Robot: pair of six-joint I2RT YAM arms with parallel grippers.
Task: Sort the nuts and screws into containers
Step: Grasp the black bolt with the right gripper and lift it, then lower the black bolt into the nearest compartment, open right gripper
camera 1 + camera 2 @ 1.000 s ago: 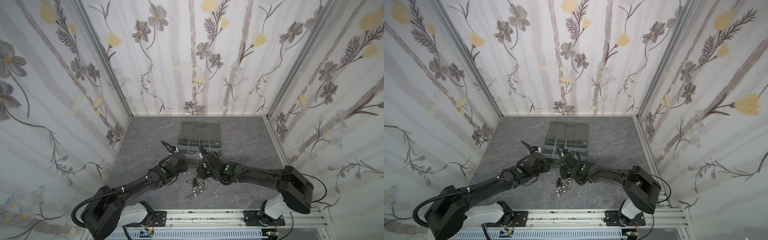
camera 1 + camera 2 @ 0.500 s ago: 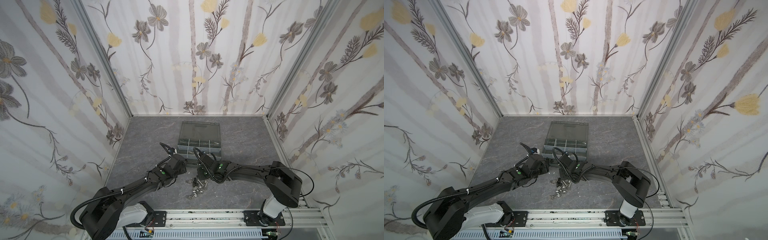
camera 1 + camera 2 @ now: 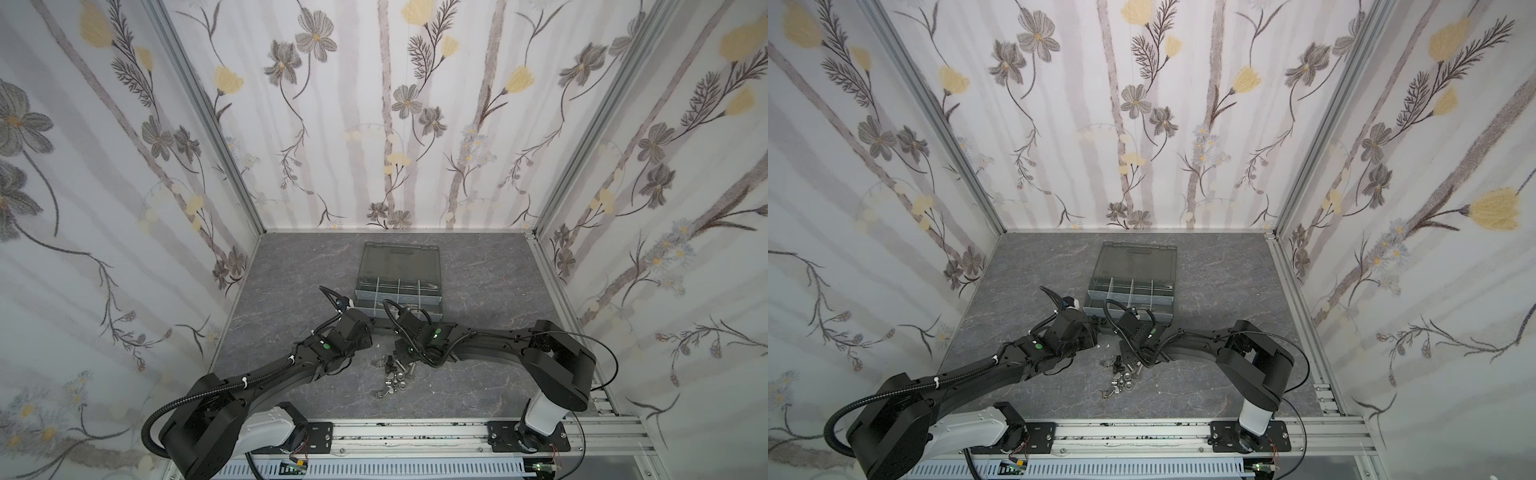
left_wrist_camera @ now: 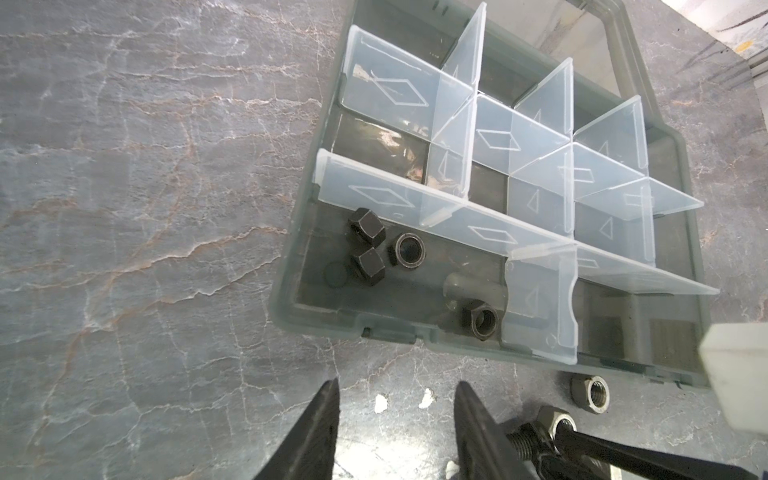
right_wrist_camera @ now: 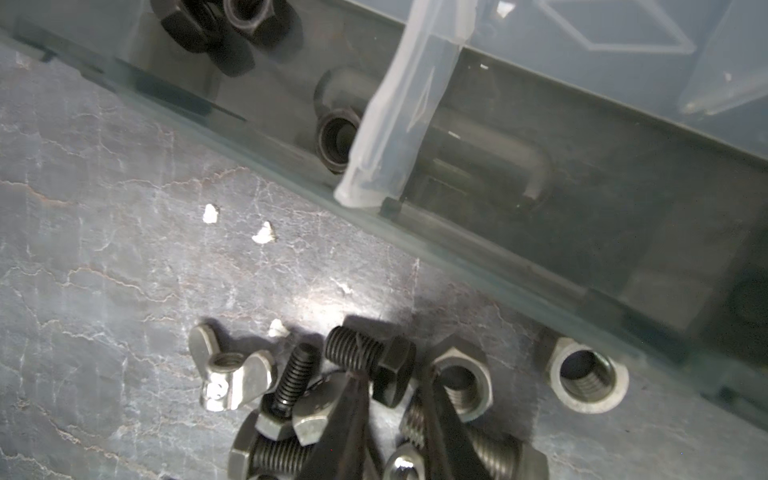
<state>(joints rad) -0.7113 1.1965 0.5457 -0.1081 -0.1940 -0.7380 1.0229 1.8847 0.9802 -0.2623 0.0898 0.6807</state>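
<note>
The open organiser case (image 3: 437, 300) (image 3: 1172, 301) lies mid-table, its containers (image 4: 536, 195) split by pale dividers. Several black nuts (image 4: 368, 226) sit in the front corner compartment. Loose screws and nuts (image 3: 395, 376) (image 3: 1121, 380) are piled in front of the case. My right gripper (image 5: 390, 374) (image 3: 400, 353) is down in the pile, jaws a narrow gap apart. The head of a black screw (image 5: 365, 357) lies between them, and one tip is at a silver nut (image 5: 461, 382). Whether they pinch the screw is unclear. My left gripper (image 4: 397, 399) (image 3: 371, 329) hovers open and empty by the case's front corner.
A silver nut (image 5: 588, 382) (image 4: 590, 392) lies alone against the case's front wall. A wing nut (image 5: 226, 374) and a small black screw (image 5: 295, 374) sit at the pile's edge. White flecks (image 5: 210, 214) dot the marbled grey table (image 3: 299, 291). Patterned walls enclose three sides.
My right gripper has swung from beside the case down into the pile, and its jaws have narrowed. The left arm has barely moved.
</note>
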